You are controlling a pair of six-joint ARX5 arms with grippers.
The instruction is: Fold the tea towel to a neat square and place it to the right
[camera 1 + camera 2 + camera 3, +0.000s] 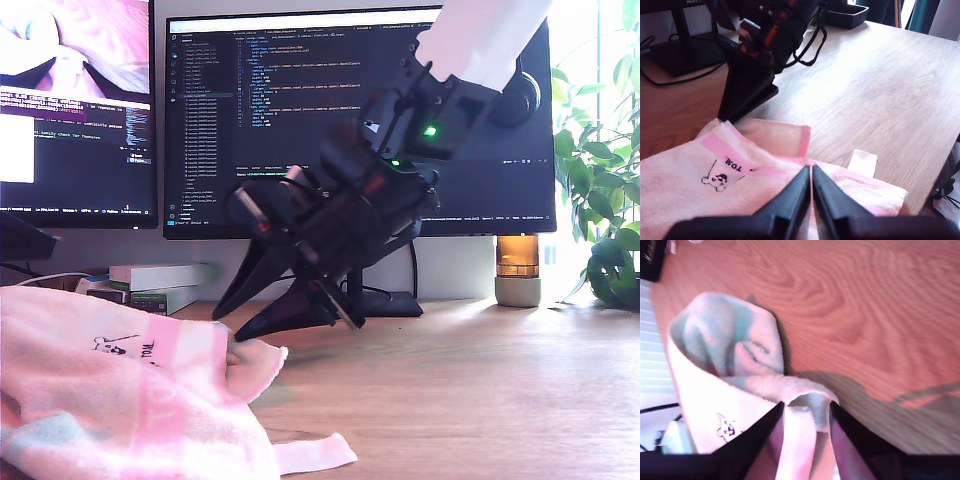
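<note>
Currently the fold is under way, not finished.

Exterior view: the tea towel [110, 400] lies rumpled on the wooden desk [470, 390] at the exterior view's lower left, label side up, one edge bunched and a white strip trailing toward the front. No square yet, by my reading; placing to the side is also left to do. A black gripper [225, 322] comes down from the upper part of the view and its finger tips meet the towel's raised edge. Monitors [360, 120] and a plant [605, 200] stand behind.

First wrist view: my first gripper [811, 172] has its jaws closed, the two tips pressed together with only a thin line between them. They sit over the pink cloth; whether any towel is pinched between them cannot be told. The other arm's black fingers [747, 97] stand at the far edge of the towel, beside the label [725, 172].

Second wrist view: my second gripper [806, 407] is partly open, jaws apart with a fold of the towel filling the gap between them. The cloth rises from the jaws in a lifted hump, mint and pink showing, but I judge the grip not firm. This matches the gripper seen in the exterior view.

Judged left: complete folds, square up, move aside.
</note>
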